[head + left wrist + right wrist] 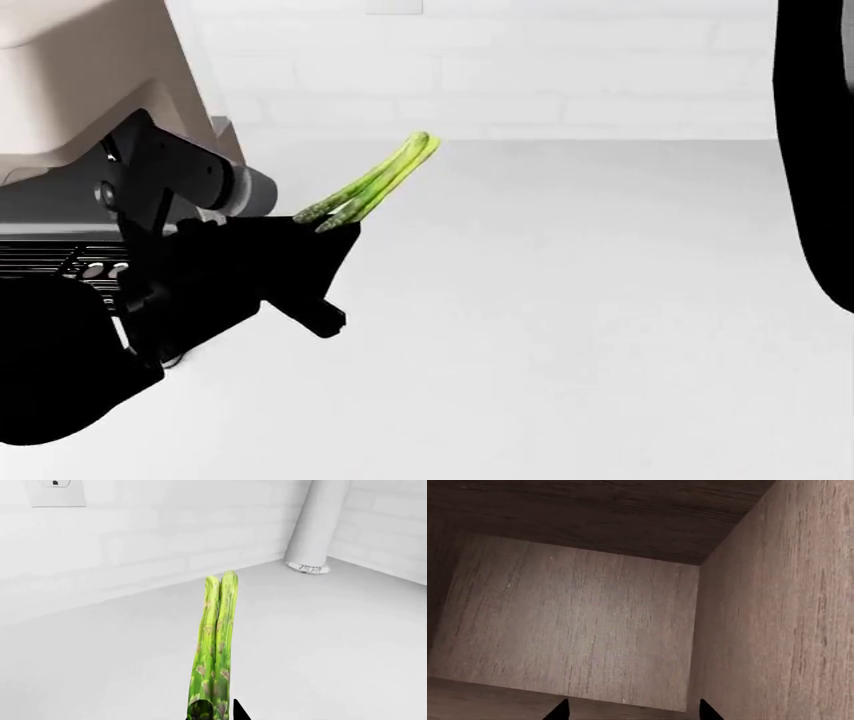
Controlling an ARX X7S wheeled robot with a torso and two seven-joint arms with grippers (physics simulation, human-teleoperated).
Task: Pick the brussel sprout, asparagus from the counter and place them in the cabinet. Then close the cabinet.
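Asparagus point(217, 645) fills the near part of the left wrist view, its bud end pinched in the left claw point(327, 225) and the stalks running straight out ahead of the fingertips, off the white table point(574, 300). From the head view the spears rise at a slant away from the claw toward the back wall, so the long axis continues the claw's own line instead of lying across it.

Over on the other side, the right claw point(630, 712) sits spread, its two dark tips apart with nothing between them, and it points into a brown wooden box that I take to be the cabinet point(580, 620). Only a dark edge of that arm shows in the head view.

A white post point(317, 525) stands beyond the spear tips, well apart from them, in the corner of the wall. No sprout shows in any view.

My guess is the bunch must be carried up to the cabinet, and entering cut-end first, along its length, looks the easiest way in.
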